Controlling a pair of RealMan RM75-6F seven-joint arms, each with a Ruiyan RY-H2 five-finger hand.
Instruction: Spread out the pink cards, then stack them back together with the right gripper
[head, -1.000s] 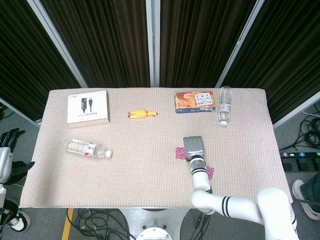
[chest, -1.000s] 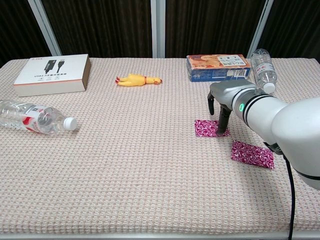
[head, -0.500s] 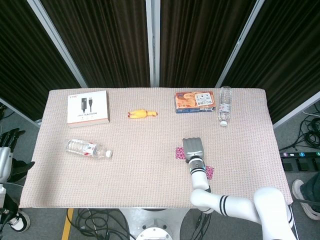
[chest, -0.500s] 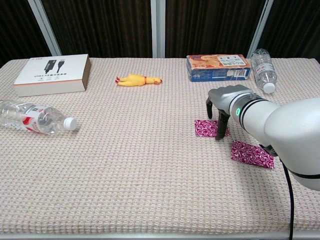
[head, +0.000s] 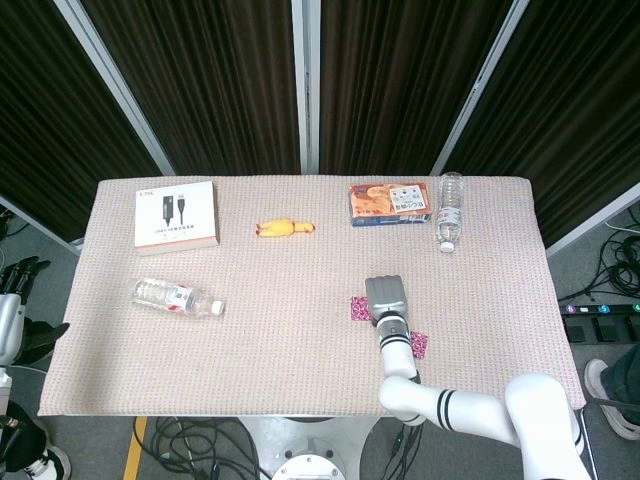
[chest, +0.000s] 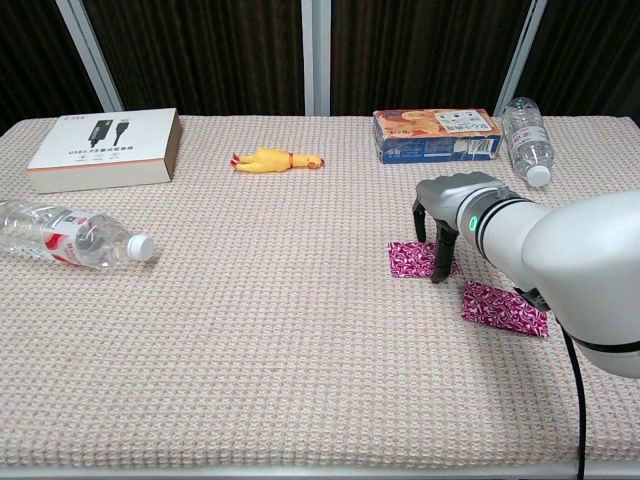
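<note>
— On the worktop (chest: 250, 330), near its right side, what is seen of the cards?

— Two pink cards are laid flat and apart. The nearer-centre card (chest: 412, 258) is pressed at its right edge by a fingertip of the right robot hand (chest: 452, 215); the second card (chest: 504, 308) is seen just beside it, closer to the front edge and partly covered by the arm. From the head view, the first card (head: 358, 308) is glimpsed left of the right robot hand (head: 387, 297), the second card (head: 420, 344) to the right of the wrist.

— And how is that robot hand set?

— Its fingers are pointed down and held apart; nothing is gripped, only touched.

— Is the left robot hand shown?

— It (head: 15, 285) is seen off the worktop's left edge, raised beside it, dark fingers spread, nothing held.

— What else is recorded on the cloth?

— A white box (chest: 105, 148) at the far left, a bottle (chest: 70, 234) lying on its side in front of it, a yellow toy chicken (chest: 275, 159) mid-table, a printed carton (chest: 436, 135) and a second bottle (chest: 526, 140) at the far right.
</note>
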